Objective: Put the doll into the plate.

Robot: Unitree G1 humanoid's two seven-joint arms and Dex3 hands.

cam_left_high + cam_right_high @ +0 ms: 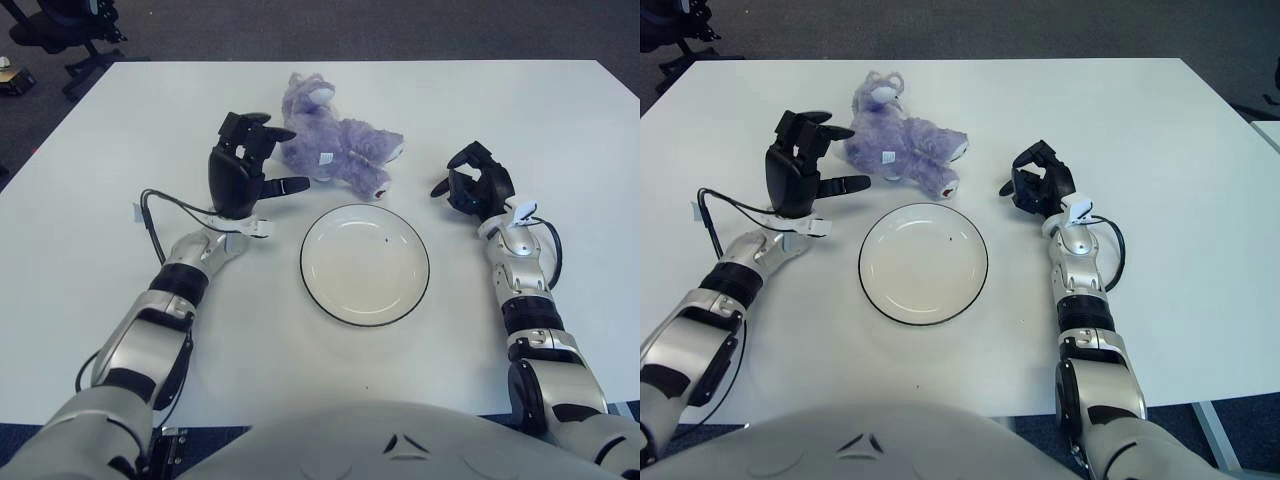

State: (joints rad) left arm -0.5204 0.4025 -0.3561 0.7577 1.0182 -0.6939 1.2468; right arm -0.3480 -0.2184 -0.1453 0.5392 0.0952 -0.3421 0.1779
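Observation:
A purple plush doll point(335, 140) lies on the white table, just beyond the plate. The white plate point(365, 264) with a dark rim sits in front of it and holds nothing. My left hand point(250, 160) is raised just left of the doll, fingers spread toward it, not touching it as far as I can see. My right hand point(475, 185) is to the right of the doll and plate, fingers loosely curled and holding nothing.
The white table point(500, 110) reaches to the far edge. An office chair point(70, 30) stands on the dark floor at the far left. A black cable point(155, 215) loops beside my left wrist.

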